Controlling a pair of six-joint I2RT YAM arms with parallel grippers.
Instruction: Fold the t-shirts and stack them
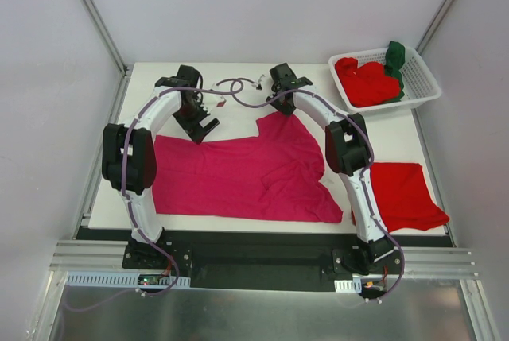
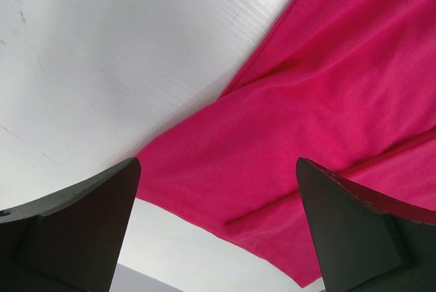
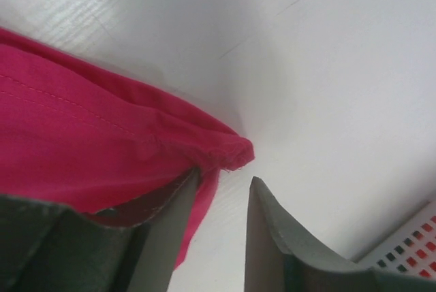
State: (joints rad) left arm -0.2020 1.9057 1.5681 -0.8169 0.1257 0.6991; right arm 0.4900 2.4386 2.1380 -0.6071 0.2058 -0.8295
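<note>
Currently the magenta t-shirt [image 1: 246,170] lies spread flat mid-table, its far edge rising to a peak. Over its far-left corner hangs the left gripper [image 2: 216,169], fingers [image 2: 75,231] released and set wide, with cloth and bare table [image 2: 102,47] below. At the peak sits the right gripper [image 3: 223,183]. Its fingers [image 3: 170,217] are set close with a thin gap and white table showing through. The hemmed corner lies just past the tips, not pinched. A folded red t-shirt [image 1: 406,194] lies near the right edge. The basket [image 1: 425,79] at far right holds a crumpled red shirt [image 1: 366,83] and a dark green shirt [image 1: 395,59].
</note>
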